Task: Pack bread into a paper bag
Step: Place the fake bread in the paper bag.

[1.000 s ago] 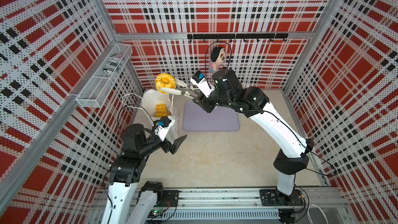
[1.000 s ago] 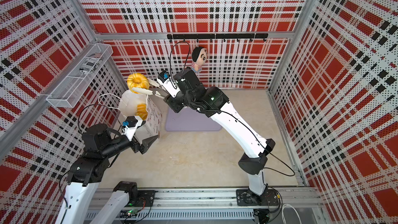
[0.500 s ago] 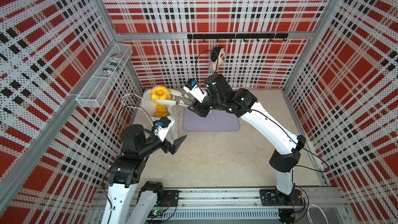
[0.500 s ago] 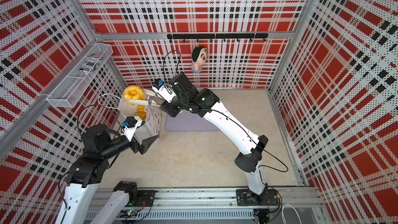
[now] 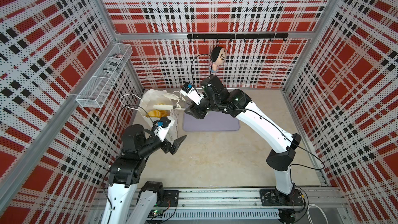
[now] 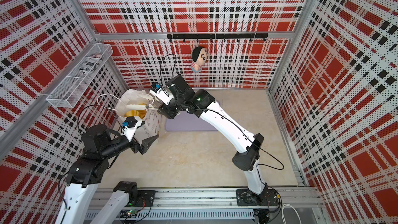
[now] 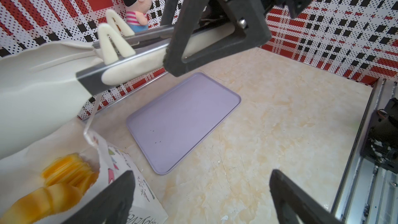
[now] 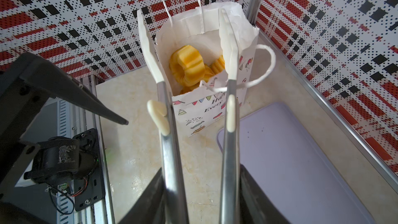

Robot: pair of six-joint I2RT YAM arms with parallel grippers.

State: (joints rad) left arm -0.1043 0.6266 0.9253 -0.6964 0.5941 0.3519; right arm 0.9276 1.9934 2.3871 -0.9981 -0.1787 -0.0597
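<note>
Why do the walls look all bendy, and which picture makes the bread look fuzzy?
In both top views the plaid walls bow and lean, stretched by a wide lens; in the left wrist view the bread in the paper bag is smeared and the tongs near the lens look huge and soft; in the right wrist view the bread is sharp.

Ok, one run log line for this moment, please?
right gripper: shut on tongs | tongs: spread, empty, at paper bag mouth | ring-shaped bun: inside bag | left gripper: open, beside bag

Left hand (image 7: pixel 201 172) gapes wide (right hand (image 8: pixel 201 173) clamped).
</note>
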